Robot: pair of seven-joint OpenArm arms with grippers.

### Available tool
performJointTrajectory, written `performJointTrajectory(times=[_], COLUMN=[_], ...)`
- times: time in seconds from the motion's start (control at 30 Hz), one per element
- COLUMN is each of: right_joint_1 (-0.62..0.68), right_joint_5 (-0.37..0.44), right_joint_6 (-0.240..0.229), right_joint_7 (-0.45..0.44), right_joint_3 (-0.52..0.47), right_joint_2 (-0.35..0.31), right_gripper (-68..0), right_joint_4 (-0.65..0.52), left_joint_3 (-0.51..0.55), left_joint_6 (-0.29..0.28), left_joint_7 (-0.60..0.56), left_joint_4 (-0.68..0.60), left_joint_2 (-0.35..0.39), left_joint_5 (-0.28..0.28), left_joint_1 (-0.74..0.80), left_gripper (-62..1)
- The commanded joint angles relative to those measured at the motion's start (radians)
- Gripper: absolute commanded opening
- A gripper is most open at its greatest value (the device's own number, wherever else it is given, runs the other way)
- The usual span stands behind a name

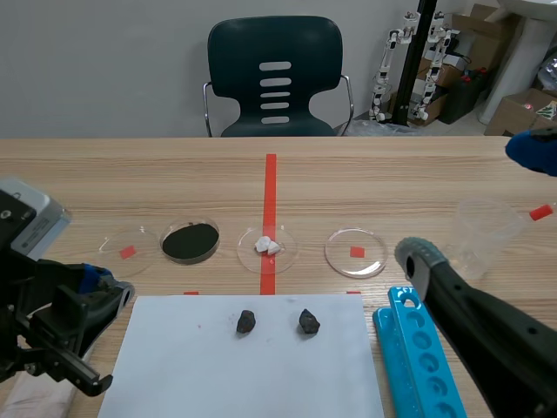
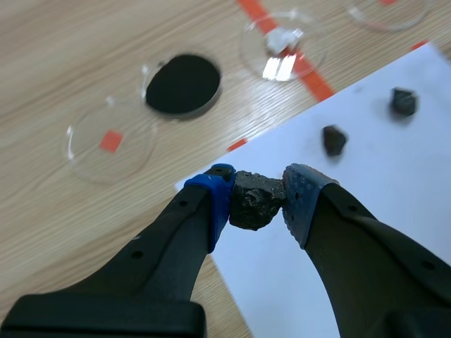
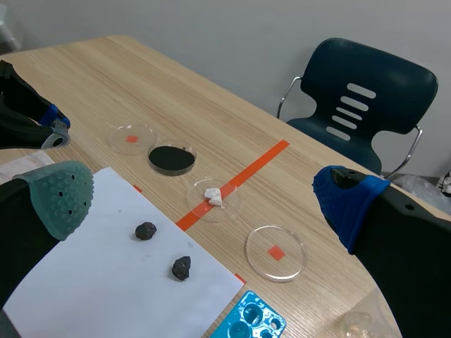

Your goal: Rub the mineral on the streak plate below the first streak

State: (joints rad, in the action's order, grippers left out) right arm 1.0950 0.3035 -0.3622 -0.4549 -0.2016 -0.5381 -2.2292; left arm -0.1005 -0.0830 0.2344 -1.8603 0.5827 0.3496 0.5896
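Note:
My left gripper is shut on a dark rough mineral, pinched between its blue pads. It hangs over the left edge of the white sheet, close to the corner near the dishes. Two more dark minerals lie side by side on the sheet's far part. I see no clear streak on the sheet. My right gripper is open and raised high above the table's right side, with nothing between its fingers. In the scene view the left gripper sits low at the left.
A row of petri dishes lies beyond the sheet: an empty one, one with black powder, one with white bits and another empty one. A blue tube rack lies right of the sheet, with a clear cup beyond it.

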Motion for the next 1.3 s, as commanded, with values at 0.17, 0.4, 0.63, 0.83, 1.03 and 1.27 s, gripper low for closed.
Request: performJointTrajectory(times=[0.17, 0.4, 0.63, 0.83, 1.03, 1.27], right_joint_1=[0.002, 0.002, 0.002, 0.002, 0.002, 0.002], right_joint_5=[0.014, 0.014, 0.014, 0.014, 0.014, 0.014], right_joint_6=[0.002, 0.002, 0.002, 0.002, 0.002, 0.002], right_joint_7=[-0.014, -0.014, -0.014, -0.014, -0.014, -0.014], right_joint_3=[-0.007, -0.007, -0.007, -0.007, -0.007, -0.007], right_joint_2=[-0.005, -0.004, -0.004, -0.004, -0.004, -0.004], right_gripper=[0.4, 0.4, 0.4, 0.4, 0.4, 0.4], right_joint_4=[-0.012, -0.012, -0.012, -0.012, -0.012, -0.012], left_joint_3=[-0.06, -0.117, -0.129, -0.129, -0.129, -0.129], left_joint_6=[-0.011, -0.014, -0.014, -0.014, -0.014, -0.014], left_joint_7=[-0.149, -0.214, -0.219, -0.216, -0.216, -0.216], left_joint_4=[-0.153, -0.23, -0.236, -0.236, -0.236, -0.236], left_joint_2=[0.058, 0.069, 0.069, 0.069, 0.069, 0.069], left_joint_5=[-0.052, -0.139, -0.161, -0.164, -0.164, -0.164], left_joint_1=[0.103, 0.114, 0.111, 0.111, 0.111, 0.111], left_gripper=[-48.3, -48.3, -48.3, -48.3, -48.3, -48.3])
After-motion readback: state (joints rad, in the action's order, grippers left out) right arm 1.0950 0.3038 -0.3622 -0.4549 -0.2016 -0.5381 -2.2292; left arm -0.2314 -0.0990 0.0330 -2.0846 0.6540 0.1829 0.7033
